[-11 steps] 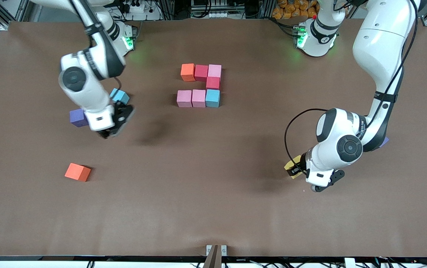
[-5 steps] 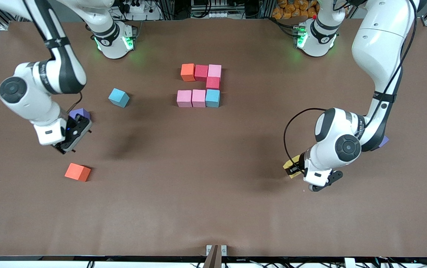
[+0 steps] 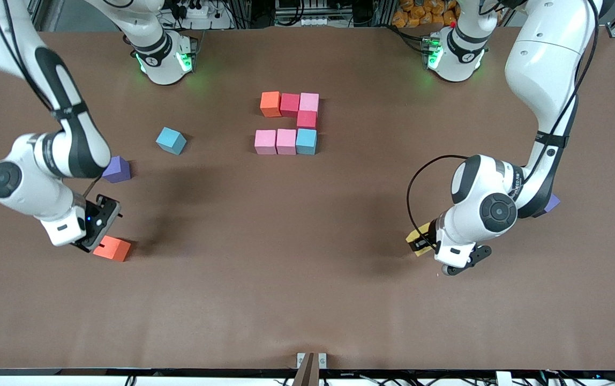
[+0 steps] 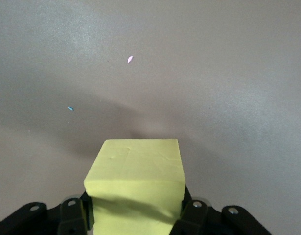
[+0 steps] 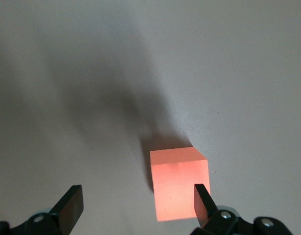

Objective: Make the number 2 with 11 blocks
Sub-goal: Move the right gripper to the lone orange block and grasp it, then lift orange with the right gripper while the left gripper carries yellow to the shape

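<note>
Arms are splitting the work, one at each end of the table [image 3: 307, 300]. Between the bases, the partial number 2 [image 3: 288, 122] is sitting as seven touching cubes: an orange, red and pink row, a red cube under the pink, then pink, pink and light blue nearer the front camera. The left gripper [image 3: 426, 244] is clamping a yellow block [image 4: 136, 188] well above the table, likely for carrying to the figure. The right gripper [image 3: 97, 231], jaws spread wide, is hovering over the loose orange block [image 3: 112, 249], probably lining up a grasp. A loose light blue block [image 3: 171, 140] and purple block [image 3: 117, 169] are lying toward the right arm's end.
</note>
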{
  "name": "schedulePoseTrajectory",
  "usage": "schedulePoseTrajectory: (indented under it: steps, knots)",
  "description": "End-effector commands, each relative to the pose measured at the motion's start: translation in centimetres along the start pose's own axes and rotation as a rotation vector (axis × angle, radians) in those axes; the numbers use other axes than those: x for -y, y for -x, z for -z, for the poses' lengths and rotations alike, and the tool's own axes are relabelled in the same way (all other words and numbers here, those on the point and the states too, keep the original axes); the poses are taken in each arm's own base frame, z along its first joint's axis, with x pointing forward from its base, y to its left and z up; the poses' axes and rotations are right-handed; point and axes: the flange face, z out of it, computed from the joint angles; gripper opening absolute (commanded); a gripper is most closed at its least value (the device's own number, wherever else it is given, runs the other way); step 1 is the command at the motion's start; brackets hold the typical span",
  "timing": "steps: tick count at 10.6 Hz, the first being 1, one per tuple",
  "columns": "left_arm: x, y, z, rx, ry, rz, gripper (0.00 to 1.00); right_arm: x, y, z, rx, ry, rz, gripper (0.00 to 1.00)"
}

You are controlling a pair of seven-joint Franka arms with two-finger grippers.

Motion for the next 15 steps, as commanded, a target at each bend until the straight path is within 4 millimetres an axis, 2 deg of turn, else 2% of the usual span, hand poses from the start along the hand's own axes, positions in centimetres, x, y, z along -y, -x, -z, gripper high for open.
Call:
schedulePoseTrajectory:
  steps: [1, 2, 4, 5, 7, 9, 11, 15]
  knots:
    - [-0.3, 0.5, 0.8, -0.003, -0.001, -0.018, 0.0, -2.1, 0.2, -1.8, -0.034, -0.028, 0.041, 1.0]
    - [-1.7, 1.6, 1.1, -0.008, 0.004, -0.044, 0.0, -2.8, 0.1, -2.1, -0.035, -0.033, 0.049, 1.0]
    - [-7.0, 7.0, 0.3, -0.008, -0.003, -0.147, 0.0, -3.9, 0.0, -2.3, -0.041, -0.036, 0.087, 1.0]
    - [-9.2, 8.8, 0.2, -0.013, 0.004, -0.185, 0.0, -4.2, 0.2, -2.2, -0.038, -0.035, 0.098, 1.0]
    - [-12.0, 12.6, -0.8, -0.008, 0.004, -0.26, 0.0, -4.3, 1.1, -2.9, -0.033, -0.039, 0.122, 1.0]
    - [-14.7, 15.3, -0.7, -0.013, 0.021, -0.363, 0.0, -4.4, 2.1, -4.1, -0.03, -0.053, 0.116, 1.0]
    - [-18.4, 20.3, -2.4, -0.006, 0.025, -0.474, 0.0, -4.2, 2.3, -4.6, -0.038, -0.068, 0.103, 1.0]
    - [-22.0, 24.2, -3.4, -0.033, 0.085, -0.523, 0.0, -4.4, 2.9, -5.3, -0.044, -0.062, 0.111, 1.0]
